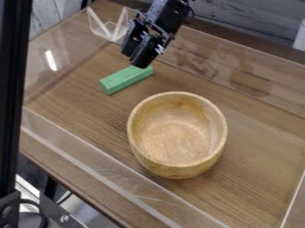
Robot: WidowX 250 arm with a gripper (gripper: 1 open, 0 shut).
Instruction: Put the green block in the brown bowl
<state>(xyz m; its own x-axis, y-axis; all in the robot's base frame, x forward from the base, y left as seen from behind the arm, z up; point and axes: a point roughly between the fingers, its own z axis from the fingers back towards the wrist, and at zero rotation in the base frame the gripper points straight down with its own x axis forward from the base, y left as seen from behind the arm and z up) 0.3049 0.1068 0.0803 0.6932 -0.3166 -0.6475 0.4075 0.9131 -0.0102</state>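
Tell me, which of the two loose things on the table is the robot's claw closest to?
The green block. The gripper hangs right over its far end, while the brown bowl, round, wooden and empty, sits farther off toward the front.

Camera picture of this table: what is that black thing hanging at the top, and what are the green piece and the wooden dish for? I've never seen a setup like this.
There is one view, taken from above and to one side of a wooden table. The black thing is the end of a robot arm, and its tip is a gripper, two fingers that pinch things. Here the fingers stand apart and hold nothing. They hang right over the far end of the green block, a small bar lying flat on the table; whether they touch it I cannot tell. Nearer the camera stands the brown bowl, round, wooden and empty. The job is to put the block in that bowl, and it is not done: the block lies outside the bowl.
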